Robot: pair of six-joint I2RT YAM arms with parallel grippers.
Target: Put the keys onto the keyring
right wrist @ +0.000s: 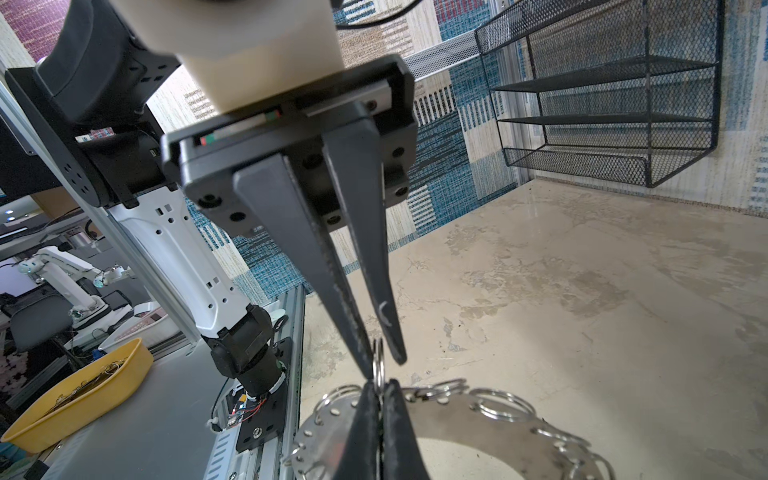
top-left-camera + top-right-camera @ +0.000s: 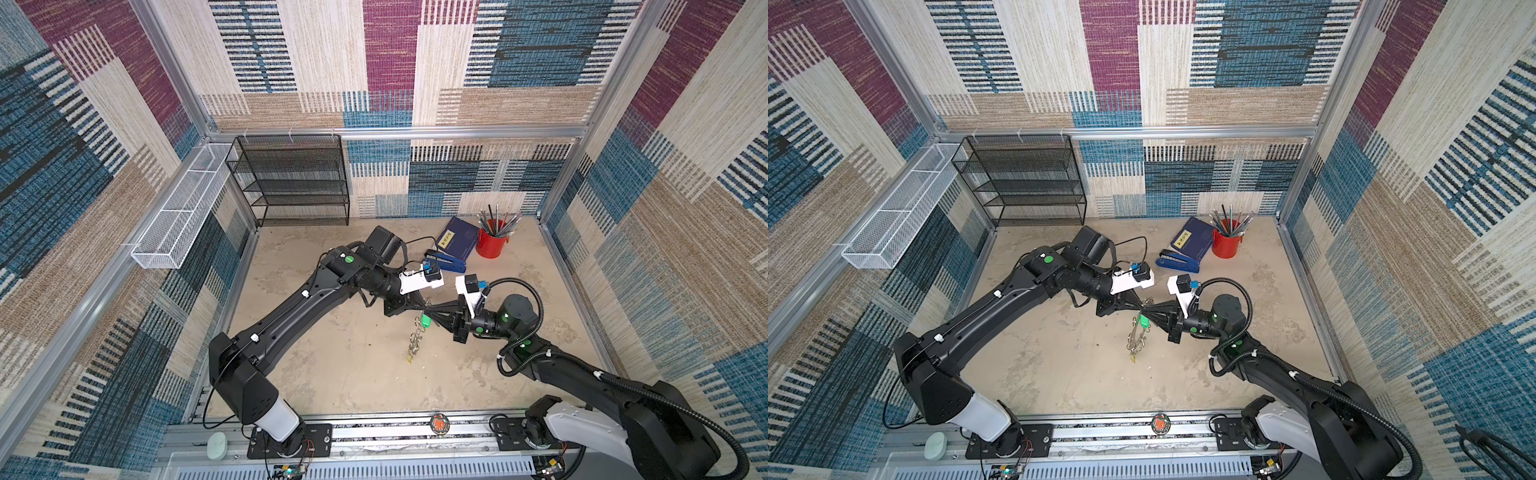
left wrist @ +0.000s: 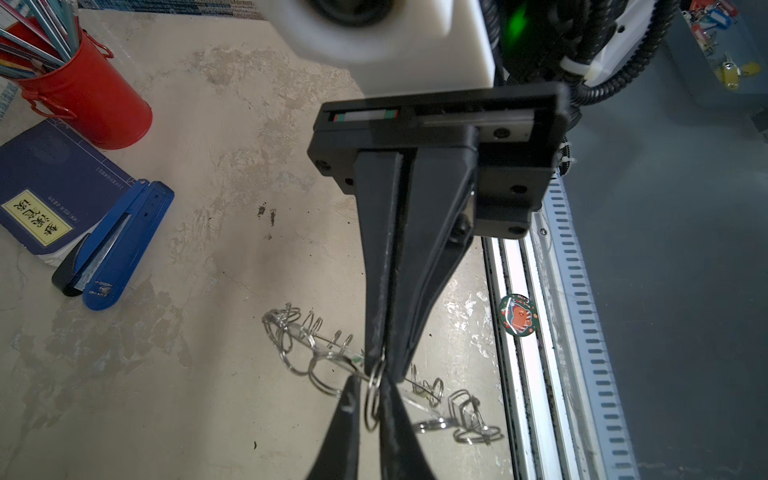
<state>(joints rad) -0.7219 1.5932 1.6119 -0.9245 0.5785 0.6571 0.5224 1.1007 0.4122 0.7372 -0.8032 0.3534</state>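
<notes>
Left gripper [image 3: 370,388] and right gripper [image 1: 379,388] meet tip to tip above the worktop [image 2: 332,374]. They are near the blue stapler [image 2: 446,262], on its side away from the back wall [image 2: 457,187].

Left fingers are drawn narrow and pinch a small split ring [image 3: 372,401] between the tips. Right fingers are pressed together on the same split ring from the opposite side, so the two pairs of tips almost touch.

The keyring [image 1: 457,419] is a flat grey disc with a wide centre hole and many split rings round its edge. It hangs from the pinched ring, farther from the stapler than the fingertips. Cannot tell whether its lowest edge reaches the worktop.

In both top views a green key tag [image 2: 425,320] sits just under the meeting fingertips, against the keyring's upper part. Cannot tell whether it is threaded on.

A dark blue book [image 2: 457,239] and a red cup of pencils [image 2: 490,243] sit just beyond the stapler, toward the back wall.
</notes>
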